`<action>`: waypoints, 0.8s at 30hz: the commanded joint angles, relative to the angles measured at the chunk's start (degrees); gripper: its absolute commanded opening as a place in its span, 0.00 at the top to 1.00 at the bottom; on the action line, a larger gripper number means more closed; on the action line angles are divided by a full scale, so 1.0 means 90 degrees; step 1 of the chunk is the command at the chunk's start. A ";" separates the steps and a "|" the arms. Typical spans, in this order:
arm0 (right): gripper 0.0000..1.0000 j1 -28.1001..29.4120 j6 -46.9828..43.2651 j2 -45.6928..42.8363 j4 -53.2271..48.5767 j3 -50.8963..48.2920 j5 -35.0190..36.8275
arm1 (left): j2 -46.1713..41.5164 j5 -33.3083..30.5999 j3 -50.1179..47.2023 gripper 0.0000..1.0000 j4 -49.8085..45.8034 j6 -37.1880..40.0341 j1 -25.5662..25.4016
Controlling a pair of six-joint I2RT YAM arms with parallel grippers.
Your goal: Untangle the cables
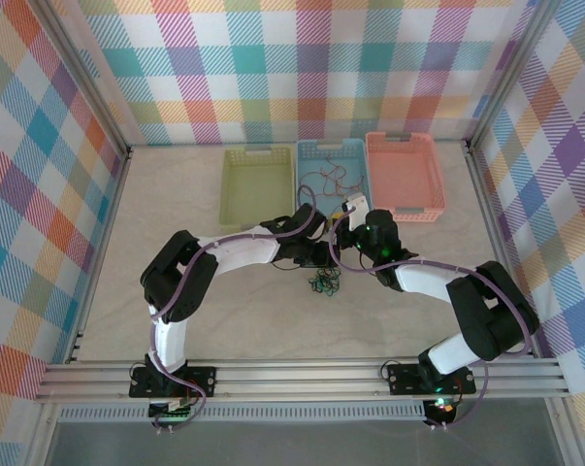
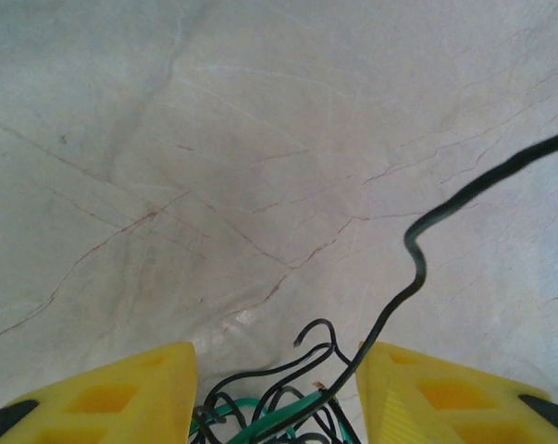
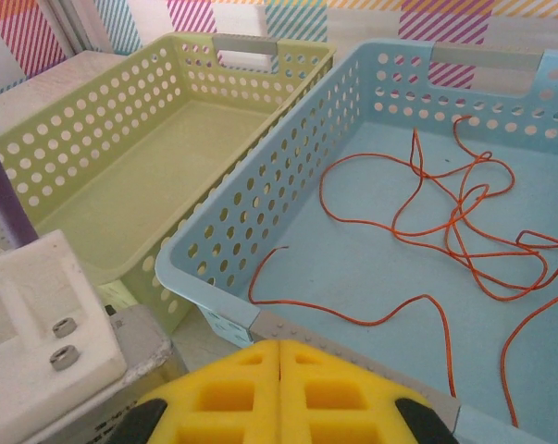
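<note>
We see left gripper [image 2: 274, 351] released, straddling tangle of thin black and green wires [image 2: 288, 407] on marbled tabletop [image 2: 167, 139]; right gripper [image 3: 279, 347] clenched, holding black wire, beside perforated blue plastic basket [image 3: 260, 231] holding thin orange wires [image 3: 464, 217].

No readable text, no labels, brands, numbers or signs on any surface
</note>
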 commanded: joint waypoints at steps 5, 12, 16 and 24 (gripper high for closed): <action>1.00 -0.0075 0.0202 -0.0053 0.0291 -0.0066 0.0063 | 0.0315 -0.0034 0.0444 0.55 -0.0693 0.0037 -0.0135; 1.00 -0.0128 0.0311 -0.0107 0.0377 -0.0144 0.0240 | 0.0325 -0.0119 0.0506 0.62 -0.1070 0.0128 -0.0136; 1.00 -0.0143 0.0330 -0.0131 0.0389 -0.0156 0.0265 | 0.0323 -0.0180 0.0489 0.67 -0.1237 0.0149 -0.0139; 1.00 -0.0211 0.0446 -0.0200 0.0448 -0.0245 0.0446 | 0.0257 -0.0168 0.0328 0.70 -0.1532 0.0277 -0.0140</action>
